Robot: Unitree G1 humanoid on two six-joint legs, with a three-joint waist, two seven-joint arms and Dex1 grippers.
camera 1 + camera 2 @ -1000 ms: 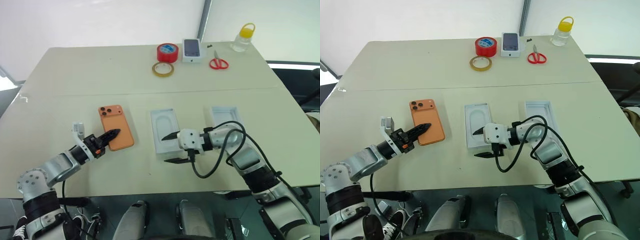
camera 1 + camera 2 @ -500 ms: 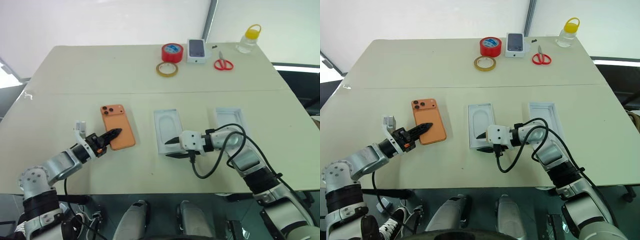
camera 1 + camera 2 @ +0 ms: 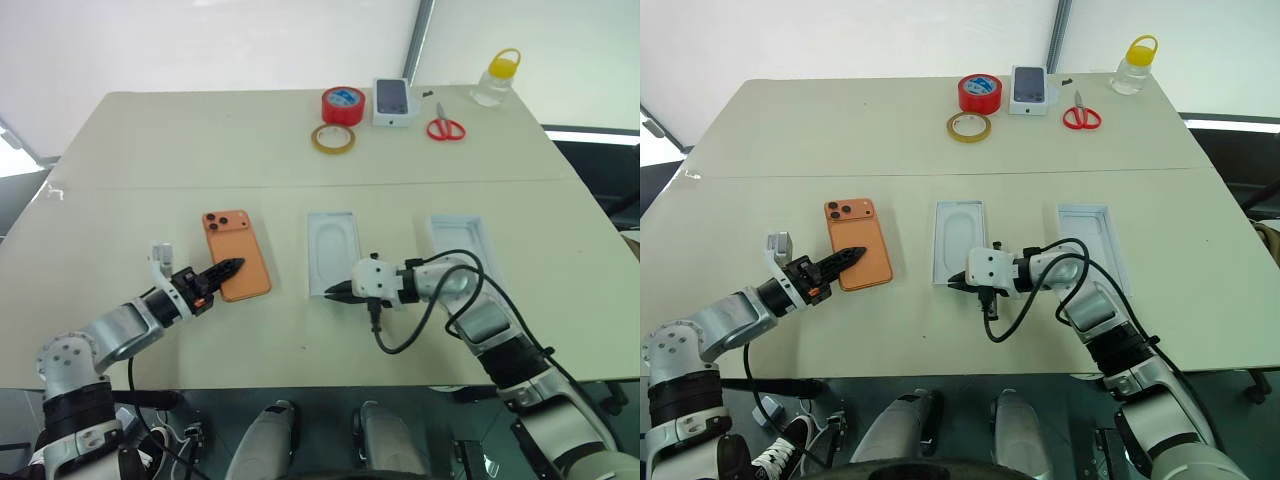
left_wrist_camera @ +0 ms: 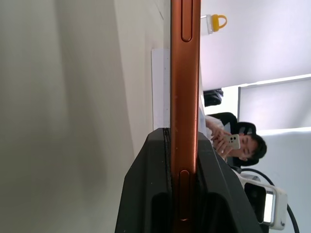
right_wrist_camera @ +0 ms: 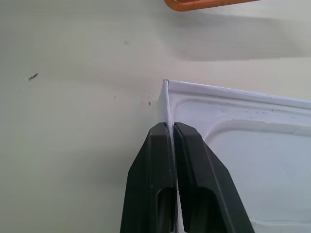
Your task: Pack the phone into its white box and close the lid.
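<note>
The orange phone [image 3: 236, 250] is held back up above the table, left of centre. My left gripper [image 3: 230, 267] is shut on its left long edge; in the left wrist view the phone's thin orange side [image 4: 184, 73] runs between the two fingers. The white box [image 3: 334, 240] sits at the centre with a white insert with a rounded recess inside it. My right gripper [image 3: 333, 295] is shut on the thin wall at the box's near left corner [image 5: 166, 104]. The lid [image 3: 460, 245] lies rim up to the right of the box, apart from both grippers.
Along the table's far edge stand a red tape roll [image 3: 342, 104], a yellowish tape ring [image 3: 331, 138], a small white box printed with a phone [image 3: 394, 102], red scissors [image 3: 445, 128] and a yellow-capped bottle [image 3: 497, 78]. A person [image 4: 243, 143] sits beyond the table.
My right gripper's fingers have closed from wide apart onto the box's near wall. The left gripper and the phone have stayed where they were.
</note>
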